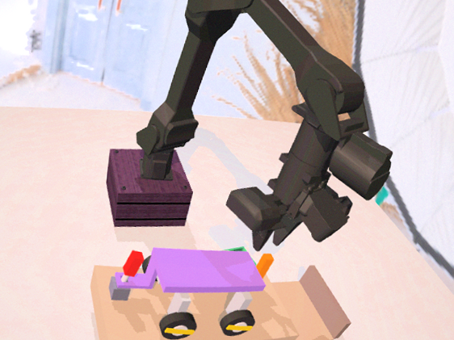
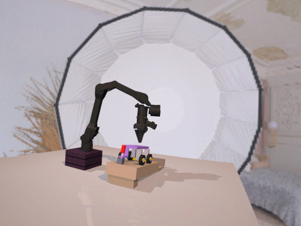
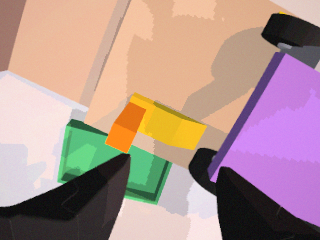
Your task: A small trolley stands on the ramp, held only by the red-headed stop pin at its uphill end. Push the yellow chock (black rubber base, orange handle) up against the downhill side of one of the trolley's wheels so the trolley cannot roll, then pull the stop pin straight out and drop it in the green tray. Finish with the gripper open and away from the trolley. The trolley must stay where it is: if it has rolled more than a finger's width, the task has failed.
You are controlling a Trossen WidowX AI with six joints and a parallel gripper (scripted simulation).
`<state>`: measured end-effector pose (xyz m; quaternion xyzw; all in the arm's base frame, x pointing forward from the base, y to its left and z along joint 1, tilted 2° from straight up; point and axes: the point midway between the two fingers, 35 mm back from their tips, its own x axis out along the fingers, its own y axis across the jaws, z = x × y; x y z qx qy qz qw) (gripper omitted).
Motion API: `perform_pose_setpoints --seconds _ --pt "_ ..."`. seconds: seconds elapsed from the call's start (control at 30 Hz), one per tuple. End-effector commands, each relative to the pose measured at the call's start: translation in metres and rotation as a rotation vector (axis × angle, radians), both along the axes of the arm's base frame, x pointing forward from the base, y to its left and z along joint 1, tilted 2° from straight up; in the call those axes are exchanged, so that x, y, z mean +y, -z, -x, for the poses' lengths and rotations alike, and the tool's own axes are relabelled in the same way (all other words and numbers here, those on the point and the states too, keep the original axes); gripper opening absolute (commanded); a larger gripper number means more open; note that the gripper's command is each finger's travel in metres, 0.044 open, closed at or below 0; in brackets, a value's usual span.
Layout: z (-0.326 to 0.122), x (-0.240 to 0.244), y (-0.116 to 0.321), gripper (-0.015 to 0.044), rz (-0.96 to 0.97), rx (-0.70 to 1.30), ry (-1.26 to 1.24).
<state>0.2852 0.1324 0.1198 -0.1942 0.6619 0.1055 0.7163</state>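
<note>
The purple trolley (image 1: 208,270) (image 2: 138,147) (image 3: 280,130) stands on the ramp (image 1: 102,318) (image 2: 121,170) (image 3: 165,60). The red-headed stop pin (image 1: 133,262) (image 2: 123,149) stands through its uphill tab at the grey block (image 1: 118,292). The yellow chock (image 3: 172,127) lies on the ramp just downhill of the far-side downhill wheel (image 3: 200,162); whether they touch I cannot tell. Its orange handle (image 1: 265,266) (image 3: 126,127) sticks up; its black base is hidden. My gripper (image 1: 267,246) (image 2: 139,141) (image 3: 174,169) is open and empty above the chock and the trolley's downhill end. The green tray (image 1: 241,249) (image 3: 64,152) is partly hidden beyond the ramp.
A brown end board (image 1: 325,300) stands across the ramp's downhill end. The arm's purple wooden base block (image 1: 151,208) (image 2: 83,159) stands behind the ramp's uphill part. The trolley's near-side wheels (image 1: 177,326) (image 1: 237,322) stand near the ramp's front edge.
</note>
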Motion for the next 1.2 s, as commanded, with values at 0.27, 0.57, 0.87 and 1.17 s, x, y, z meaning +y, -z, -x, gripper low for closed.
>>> perform_pose_setpoints --seconds 0.27,0.57,0.87,1.17 --pt "-0.022 -0.056 -0.014 0.0190 0.112 0.033 -0.408" --pt "-0.031 -0.102 -0.023 0.0190 0.199 0.100 -0.717" --pt "-0.032 -0.148 -0.032 0.0190 0.273 0.198 -1.023" --pt "-0.030 -0.176 -0.038 0.0190 0.307 0.271 -1.208"
